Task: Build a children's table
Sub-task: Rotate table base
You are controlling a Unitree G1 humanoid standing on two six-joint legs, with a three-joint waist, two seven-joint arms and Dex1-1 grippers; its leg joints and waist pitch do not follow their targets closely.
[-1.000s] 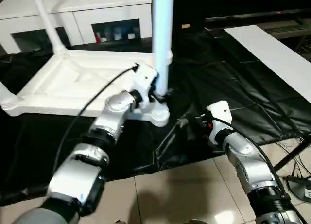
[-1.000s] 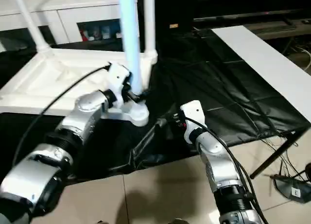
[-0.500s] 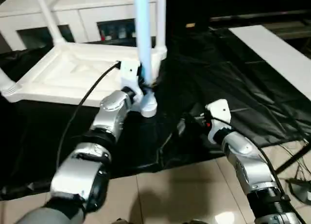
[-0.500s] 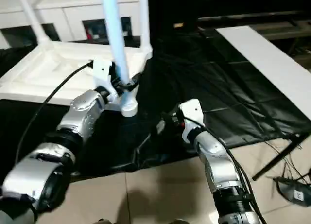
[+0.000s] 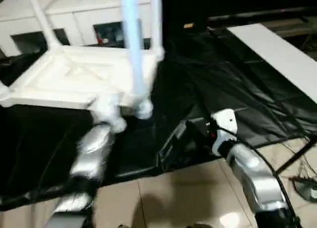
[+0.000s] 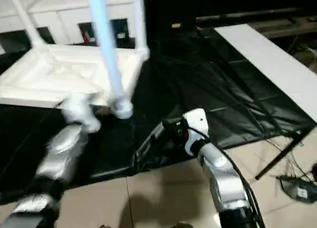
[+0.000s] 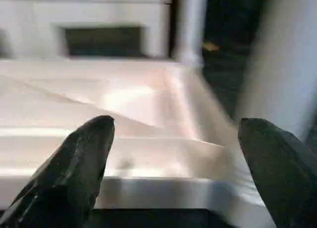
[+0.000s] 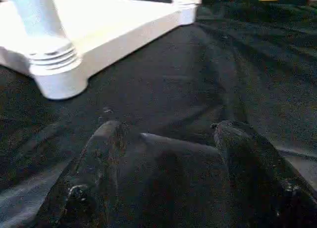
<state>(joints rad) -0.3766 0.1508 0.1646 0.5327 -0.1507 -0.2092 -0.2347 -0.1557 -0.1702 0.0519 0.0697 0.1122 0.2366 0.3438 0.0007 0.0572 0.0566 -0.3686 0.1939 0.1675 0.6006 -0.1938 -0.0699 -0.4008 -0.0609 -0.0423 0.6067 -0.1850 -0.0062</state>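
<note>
The children's table lies upside down on a black sheet, its ribbed white tabletop (image 5: 74, 79) facing up. White legs stand in its corner sockets; the nearest leg (image 5: 132, 50) rises from the near right socket (image 5: 144, 109). My left gripper (image 7: 181, 139) is open, a little in front of the tabletop's near edge, with that leg (image 7: 290, 65) off to one side and nothing between its fingers (image 7: 84, 159). My left arm (image 5: 96, 144) looks blurred. My right gripper (image 8: 168, 134) is open low over the sheet, apart from the near right socket (image 8: 54, 72).
A white cabinet (image 5: 74, 15) with glass-fronted compartments stands behind the table. A long white board (image 5: 277, 55) lies at the right on the crumpled black sheet (image 5: 223, 89). Tiled floor (image 5: 188, 188) is nearest me, with cables and a black stand leg (image 5: 297, 159) at the right.
My left gripper has drawn back from the near right leg, toward me and to the left. The right arm has barely moved. The head view has barely shifted.
</note>
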